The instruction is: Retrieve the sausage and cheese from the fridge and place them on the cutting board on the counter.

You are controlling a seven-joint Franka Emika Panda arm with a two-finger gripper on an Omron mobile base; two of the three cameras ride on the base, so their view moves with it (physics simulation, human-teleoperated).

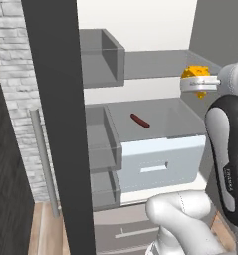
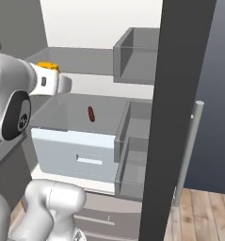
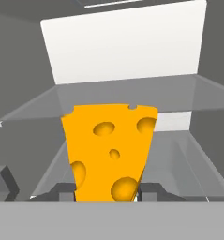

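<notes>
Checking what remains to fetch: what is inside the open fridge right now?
Inside the fridge, the sausage lies on the shelf above the white drawer. The cheese is between the jaws of the gripper, near the upper shelf. The drawer's contents are hidden.

Smooth, holed cheese; matt grey shelf

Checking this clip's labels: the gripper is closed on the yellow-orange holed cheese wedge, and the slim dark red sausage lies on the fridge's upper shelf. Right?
Not quite. The gripper does hold the yellow-orange holed cheese wedge, but the slim dark red sausage lies lower, on the grey surface above the white drawer, as the left base view shows.
</notes>
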